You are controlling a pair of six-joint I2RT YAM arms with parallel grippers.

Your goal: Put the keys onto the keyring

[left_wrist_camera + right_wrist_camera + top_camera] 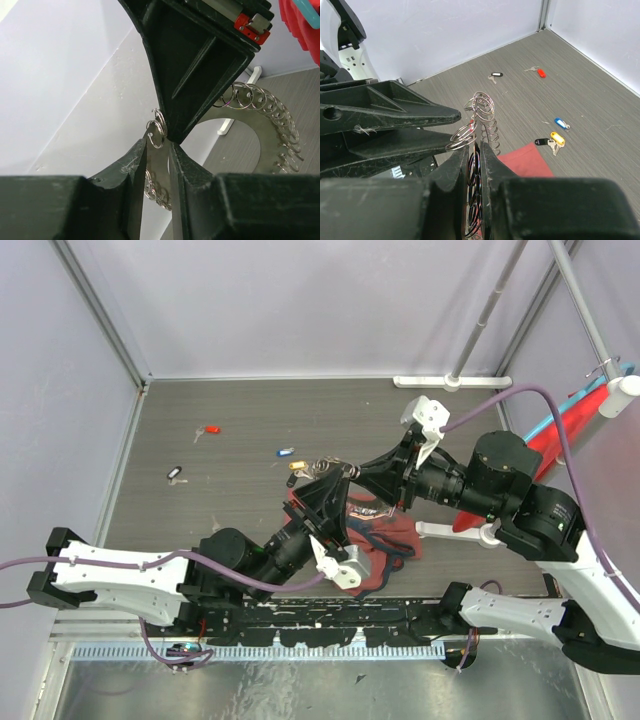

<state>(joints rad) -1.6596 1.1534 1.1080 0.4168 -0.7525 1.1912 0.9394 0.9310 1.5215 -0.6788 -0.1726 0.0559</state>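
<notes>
Keyring point(250, 127): flat metal, wire-loop fringe.

The keyring point(250, 117), a flat silvery band strung with many small wire rings, is held raised off the table, while the keys are left lying apart: red-headed point(540, 73), black-headed point(495, 75), blue-headed point(560, 122), and yellow point(556, 137) touching another black point(541, 142).

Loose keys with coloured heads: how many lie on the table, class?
5: red key far left; black key nearer left; blue key, yellow key and a second black key near the grippers. Others may be hidden.
</notes>
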